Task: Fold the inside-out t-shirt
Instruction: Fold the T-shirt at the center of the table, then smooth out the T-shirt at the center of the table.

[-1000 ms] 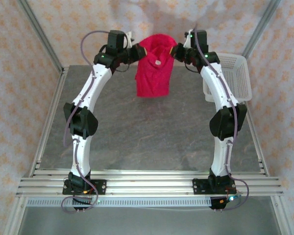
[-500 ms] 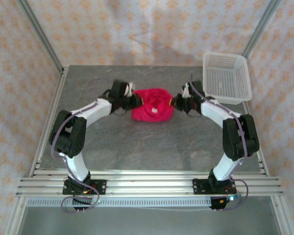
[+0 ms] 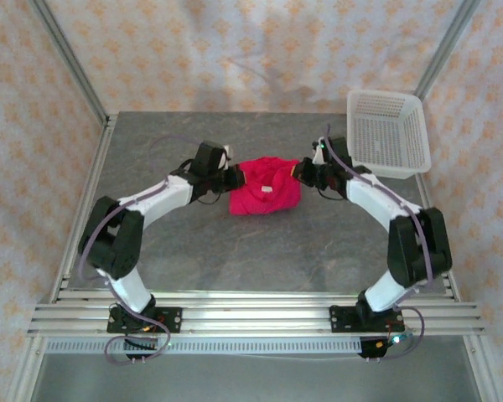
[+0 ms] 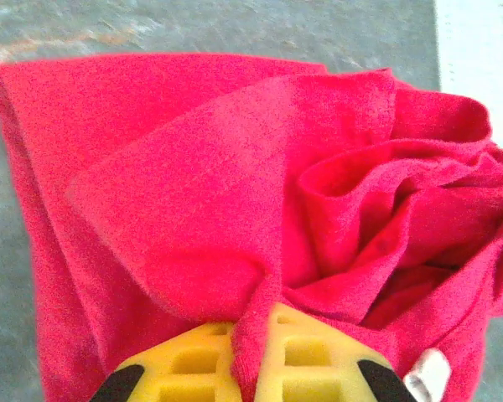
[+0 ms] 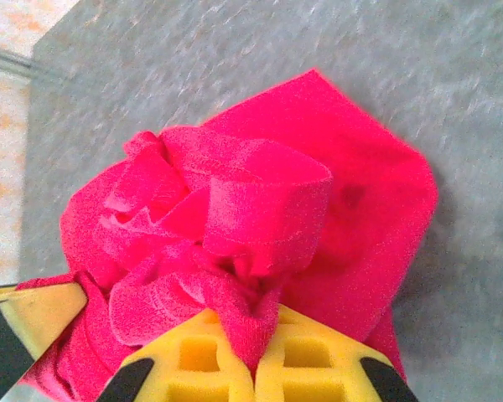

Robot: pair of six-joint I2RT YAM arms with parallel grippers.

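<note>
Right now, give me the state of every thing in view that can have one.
t-shirt: bunched up and held over the table, not folded, pinched at both sides.
white tag: exposed on top of the t-shirt.
left gripper: shut on the t-shirt's left side.
right gripper: shut on the t-shirt's right side.
basket: upright at the table's far right corner, apart from the t-shirt.

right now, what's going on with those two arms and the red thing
Two robot arms are working on a red t-shirt. The left fingers and the right fingers are each shut on a pinch of its fabric, one at each side. The shirt hangs bunched and wrinkled over the grey table between the arms, not yet folded neatly. A white mesh basket stands apart at the far right corner.
</note>
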